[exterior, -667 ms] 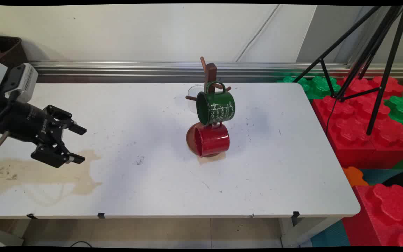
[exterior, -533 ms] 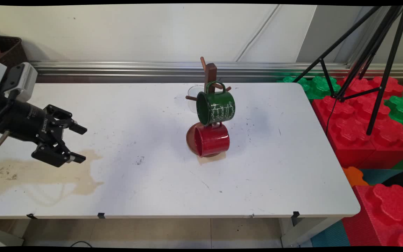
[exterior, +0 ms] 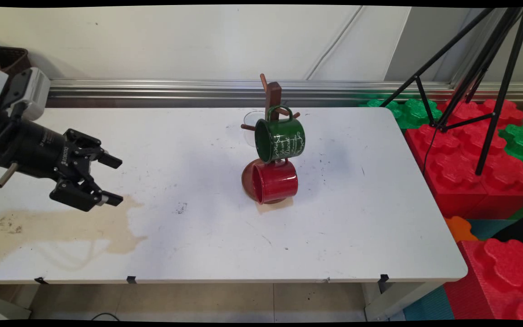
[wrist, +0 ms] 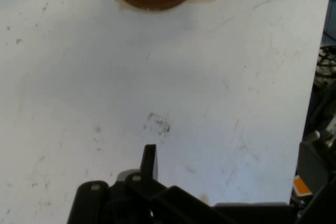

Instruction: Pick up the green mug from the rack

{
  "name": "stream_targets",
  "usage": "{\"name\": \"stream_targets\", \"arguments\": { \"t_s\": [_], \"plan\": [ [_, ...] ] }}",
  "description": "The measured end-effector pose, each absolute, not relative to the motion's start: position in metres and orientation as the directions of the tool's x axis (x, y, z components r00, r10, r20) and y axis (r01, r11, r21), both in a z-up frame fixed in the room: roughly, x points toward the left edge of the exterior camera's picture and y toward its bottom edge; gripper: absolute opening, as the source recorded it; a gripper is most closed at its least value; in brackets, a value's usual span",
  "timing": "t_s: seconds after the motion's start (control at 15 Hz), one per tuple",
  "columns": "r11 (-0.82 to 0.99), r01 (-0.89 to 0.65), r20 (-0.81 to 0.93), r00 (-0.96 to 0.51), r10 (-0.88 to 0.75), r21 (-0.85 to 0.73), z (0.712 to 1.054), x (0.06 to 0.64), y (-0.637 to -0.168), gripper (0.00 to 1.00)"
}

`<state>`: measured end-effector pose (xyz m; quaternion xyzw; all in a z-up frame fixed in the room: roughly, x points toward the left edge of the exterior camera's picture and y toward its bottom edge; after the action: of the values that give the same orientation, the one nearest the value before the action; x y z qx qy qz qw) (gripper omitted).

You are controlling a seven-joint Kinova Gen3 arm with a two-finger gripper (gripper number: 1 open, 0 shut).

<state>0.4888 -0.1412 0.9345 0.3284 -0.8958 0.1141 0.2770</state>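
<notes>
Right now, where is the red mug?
In the main view, the red mug hangs near the table's middle on the wooden mug tree, just below the green mug.

green mug (exterior: pixel 280 139): dark green, white lettering
red mug (exterior: pixel 274 181): red
gripper (exterior: pixel 115 180): black
table (exterior: pixel 198 245): white, tan stain

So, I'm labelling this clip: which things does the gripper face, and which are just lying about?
Faced by the open gripper: wooden mug tree, green mug, red mug.
Lying about: brown stain, tripod, foam blocks, basket.
</notes>
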Motion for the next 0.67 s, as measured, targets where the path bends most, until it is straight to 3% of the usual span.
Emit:
{"name": "stream_targets", "arguments": {
  "t_s": [0.67],
  "plan": [
    [0.739, -0.673, 0.626, -0.568, -0.535, 0.022, 0.966, 0.436, -0.15, 1.0]
  ]
}}
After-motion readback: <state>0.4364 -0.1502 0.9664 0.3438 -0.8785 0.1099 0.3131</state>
